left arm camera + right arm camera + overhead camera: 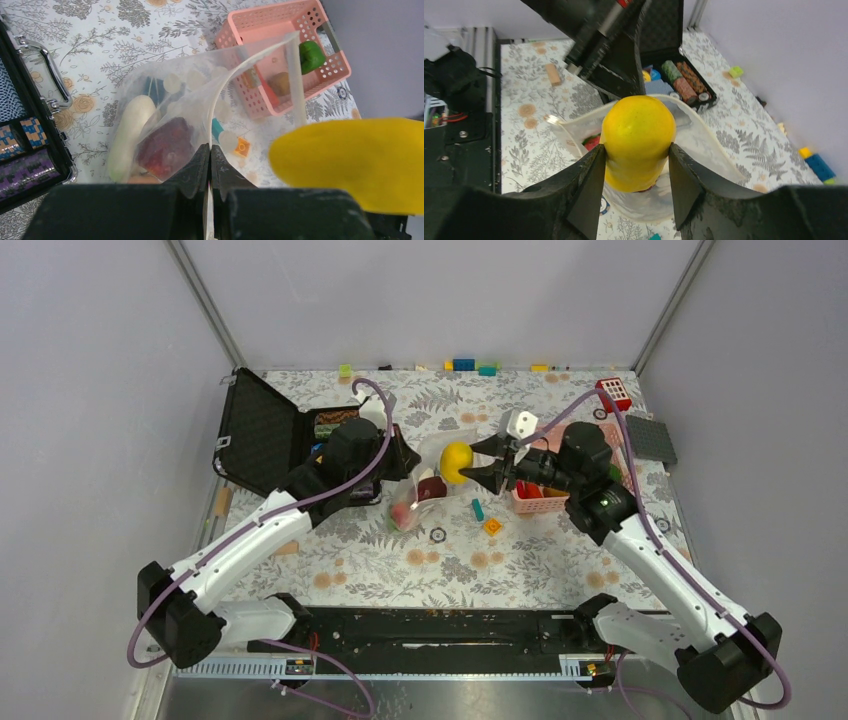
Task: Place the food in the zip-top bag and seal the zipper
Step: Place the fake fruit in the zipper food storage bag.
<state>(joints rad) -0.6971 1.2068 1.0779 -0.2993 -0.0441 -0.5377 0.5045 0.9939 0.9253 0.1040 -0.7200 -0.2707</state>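
Observation:
My right gripper is shut on a rounded yellow toy fruit and holds it over the mouth of the clear zip-top bag. The left gripper is shut on the bag's near edge and lifts the mouth up. The whitish zipper strip curves away from it. Inside the bag lie a white radish and a dark red piece. In the top view the yellow fruit hangs between both grippers, just above the bag. A green pepper and a brownish piece sit in the pink basket.
An open black hard case stands at the left, behind the left arm. Small bricks, a teal one and an orange one, lie on the floral cloth in front of the bag. More bricks line the back wall, and a grey baseplate lies at the right.

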